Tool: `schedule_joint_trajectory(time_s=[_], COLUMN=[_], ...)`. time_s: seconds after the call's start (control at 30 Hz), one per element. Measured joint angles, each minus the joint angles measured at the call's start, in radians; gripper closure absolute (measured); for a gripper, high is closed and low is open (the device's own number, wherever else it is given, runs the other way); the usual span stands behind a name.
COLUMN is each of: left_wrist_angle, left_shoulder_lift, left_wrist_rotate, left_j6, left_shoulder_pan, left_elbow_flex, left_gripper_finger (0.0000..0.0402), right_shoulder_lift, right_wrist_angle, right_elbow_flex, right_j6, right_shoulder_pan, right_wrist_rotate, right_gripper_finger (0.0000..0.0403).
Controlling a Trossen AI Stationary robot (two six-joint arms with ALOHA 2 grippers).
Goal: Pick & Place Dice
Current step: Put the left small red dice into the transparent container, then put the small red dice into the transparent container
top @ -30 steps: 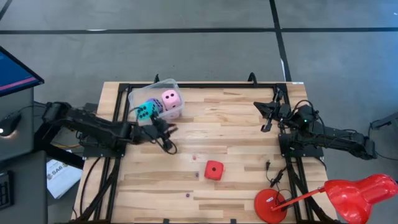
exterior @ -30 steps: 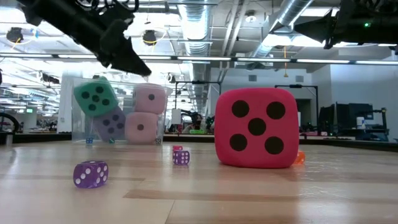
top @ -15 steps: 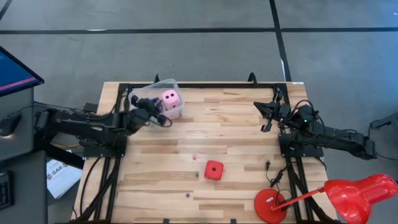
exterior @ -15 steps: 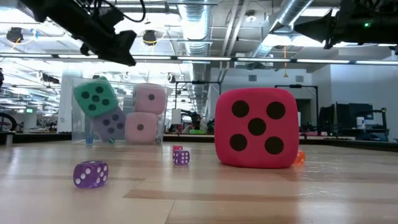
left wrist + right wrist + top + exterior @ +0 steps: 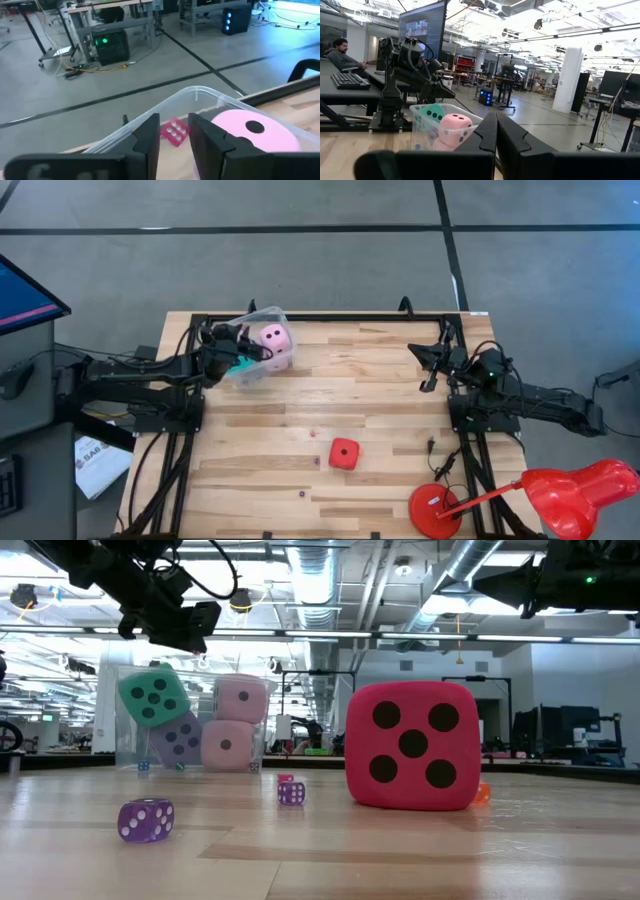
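Left gripper (image 5: pixel 243 352) hangs over the near edge of the tub (image 5: pixel 268 315) at the table's far left, fingers (image 5: pixel 148 135) parted by a narrow gap with a small red die between them. Right gripper (image 5: pixel 428 363) waits at the far right of the table (image 5: pixel 380 410), fingers pressed together and empty.

Four dice sit stacked in the tub: a cyan die (image 5: pixel 154 695) tilted on top of a violet die (image 5: pixel 180 738), and two pink dice (image 5: pixel 240 700), one on the other. The big red die (image 5: pixel 344 452) lies alone on bare wood toward the near middle, well apart from both arms.

The red die looks like soft foam: light, squashy, with a matt skin that should not slip. Its rounded corners offer poor purchase, so a grip across two opposite flat faces, centred, seems best. It appears broad against the fingers, so they would likely need to open wide, and a firm squeeze should only dent it.

A few tiny purple dice (image 5: pixel 146 819) lie scattered near it.
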Motion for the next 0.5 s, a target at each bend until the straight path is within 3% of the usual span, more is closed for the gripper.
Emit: schedule_joint_trajectory(time_s=[0.13, 0.37, 0.5], left_wrist_angle=[-0.024, -0.042, -0.039], left_shoulder_lift=[0.0, 0.0, 0.0], left_wrist_rotate=[0.073, 0.085, 0.154], left_j6=[0.0, 0.0, 0.0], left_shoulder_pan=[0.0, 0.0, -0.008], left_elbow_flex=[0.0, 0.001, 0.001], left_gripper_finger=[0.0284, 0.0234, 0.0223], right_shoulder_lift=[0.0, 0.0, 0.0], right_wrist_angle=[0.0, 0.0, 0.0], right_elbow_flex=[0.0, 0.0, 0.0], right_j6=[0.0, 0.0, 0.0], right_shoulder_pan=[0.0, 0.0, 0.0], right_wrist_rotate=[0.0, 0.0, 0.0], right_gripper_finger=[0.0403, 0.0403, 0.0403])
